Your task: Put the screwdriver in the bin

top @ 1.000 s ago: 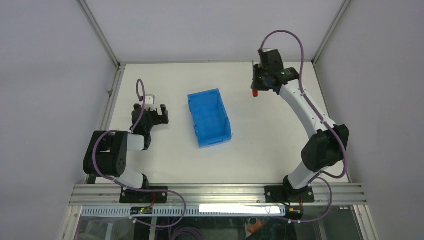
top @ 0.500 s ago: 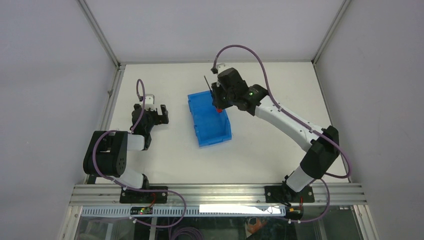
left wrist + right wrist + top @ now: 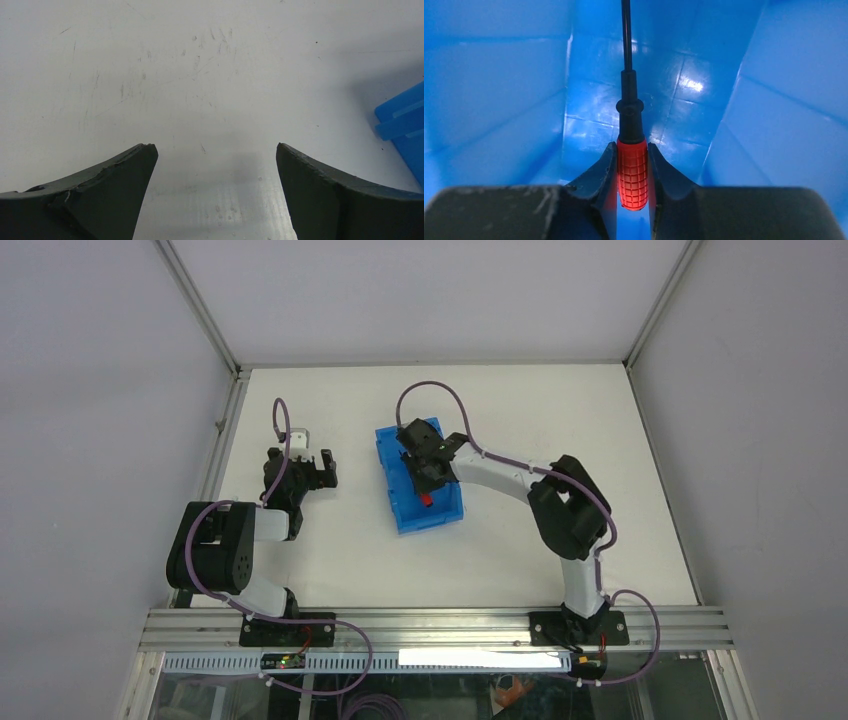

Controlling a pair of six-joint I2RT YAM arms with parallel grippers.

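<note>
1. Clamped shut on the screwdriver, the jaws of the right gripper pressed its red, grid-patterned handle from both sides, one finger on each flank.
2. From the wrist camera, the thin black shaft ran straight out beyond the fingers toward the far inner wall of the bin. Its tip passed out of the top of that view.
3. Blue walls filled the right wrist view on every side, so the gripper and the tool were down within the bin's interior.
4. Whether the screwdriver touched the bin floor could not be told.
5. Seen from above, the bin sat on the white table near its middle, between the two arms, with its long side running roughly near to far.
6. The right arm reached across from the right, and the red handle showed inside the bin's outline, toward its nearer half.
7. At the left gripper, the jaws stood wide apart with nothing between them.
8. It sat above bare, scratched table to the left of the bin, apart from it. Only a blue corner of the bin showed at the right edge of the left wrist view.
</note>
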